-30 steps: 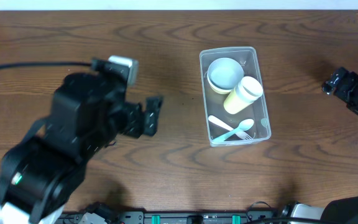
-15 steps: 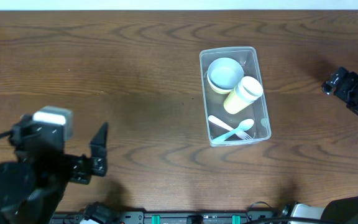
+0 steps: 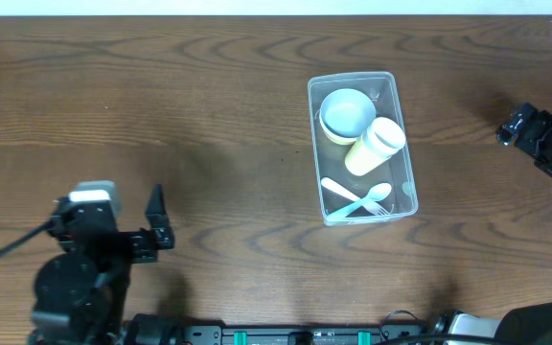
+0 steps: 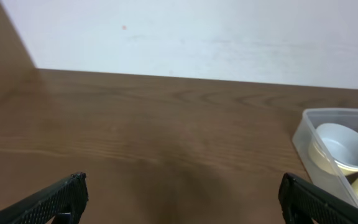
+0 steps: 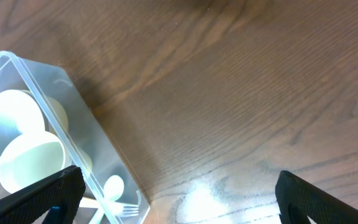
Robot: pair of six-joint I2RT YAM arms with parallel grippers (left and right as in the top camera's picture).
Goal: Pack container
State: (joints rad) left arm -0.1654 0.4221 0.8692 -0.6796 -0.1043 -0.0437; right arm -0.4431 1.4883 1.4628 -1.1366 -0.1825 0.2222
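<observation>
Overhead view has the container (image 3: 312, 153) right of centre on the surface (image 3: 238, 115), holding a bowl (image 3: 346, 112), cup (image 3: 376, 145), spoon (image 3: 338, 190) and fork (image 3: 367, 201). Left end effector (image 3: 159, 222), lower left, and right end effector (image 5: 176, 186), at the right edge, both gape wide and carry nothing. I judge packing done; the next move calls only for resting both arms away from it.

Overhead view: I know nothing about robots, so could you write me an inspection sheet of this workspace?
Surface: brown wooden table.
Job's things: clear container holding a bowl, a yellow cup on its side, a spoon and a fork.
Clutter: nothing seen.
Grippers: left gripper and right gripper both open, empty, away from the container.
Cables: black cable by the left arm.
Surroundings: white wall behind the table.
</observation>
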